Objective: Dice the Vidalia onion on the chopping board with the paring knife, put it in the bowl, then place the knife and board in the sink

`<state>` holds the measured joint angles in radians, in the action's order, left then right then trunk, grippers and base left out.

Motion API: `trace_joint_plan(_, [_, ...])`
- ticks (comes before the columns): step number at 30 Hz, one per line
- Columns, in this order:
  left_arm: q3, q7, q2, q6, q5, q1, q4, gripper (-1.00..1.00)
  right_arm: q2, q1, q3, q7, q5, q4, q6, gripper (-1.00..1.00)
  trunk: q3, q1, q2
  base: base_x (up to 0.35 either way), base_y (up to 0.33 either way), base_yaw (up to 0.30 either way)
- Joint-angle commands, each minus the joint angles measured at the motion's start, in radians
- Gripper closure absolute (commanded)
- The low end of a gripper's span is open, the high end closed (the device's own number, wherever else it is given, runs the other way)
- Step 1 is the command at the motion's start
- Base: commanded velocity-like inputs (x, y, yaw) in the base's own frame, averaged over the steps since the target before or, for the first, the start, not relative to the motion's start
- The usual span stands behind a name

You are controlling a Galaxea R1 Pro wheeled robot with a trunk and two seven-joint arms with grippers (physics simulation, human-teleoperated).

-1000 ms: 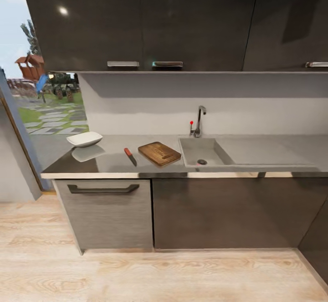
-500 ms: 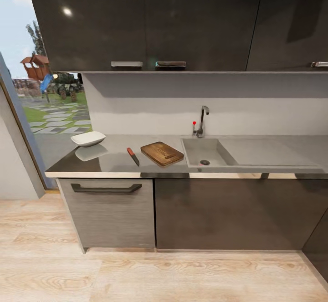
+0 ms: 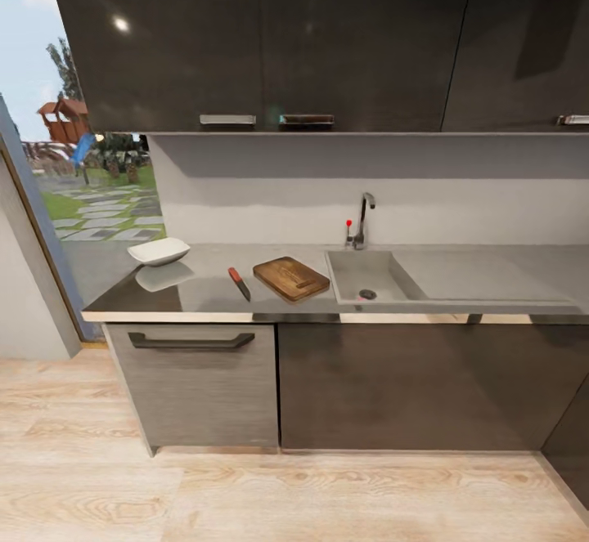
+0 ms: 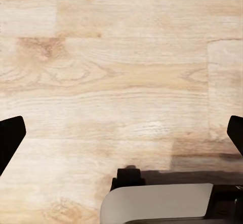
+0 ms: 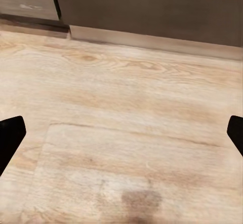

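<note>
Nothing done yet: dark brown wooden chopping board, red-handled paring knife, white bowl untouched on tabletop; both jaws spread over wood floor, well apart from them.

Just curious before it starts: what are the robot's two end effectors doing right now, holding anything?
Left end effector: open, holding nothing, above the wooden floor.
Right end effector: open, holding nothing, also over the floor.
</note>
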<state>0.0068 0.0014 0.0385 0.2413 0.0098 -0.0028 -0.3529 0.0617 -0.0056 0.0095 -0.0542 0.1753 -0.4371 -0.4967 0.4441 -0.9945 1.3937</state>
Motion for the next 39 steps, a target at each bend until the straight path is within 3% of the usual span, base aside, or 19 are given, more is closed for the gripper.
trace_joint_plan(1, [0.001, 0.000, 0.000, 0.003, 0.001, 0.000, 0.000, -1.00, 0.000, -0.001, 0.001, -0.006, 0.007, 0.001, -0.002, -1.00, -0.002, 0.004, -0.007, 0.000, 0.000, 0.000])
trace_joint_plan(39, [0.001, 0.000, 0.000, 0.003, 0.001, 0.000, 0.001, -1.00, 0.001, -0.001, 0.001, -0.006, 0.007, 0.003, -0.002, -1.00, -0.121, 0.150, -0.273, 0.000, 0.000, 0.000])
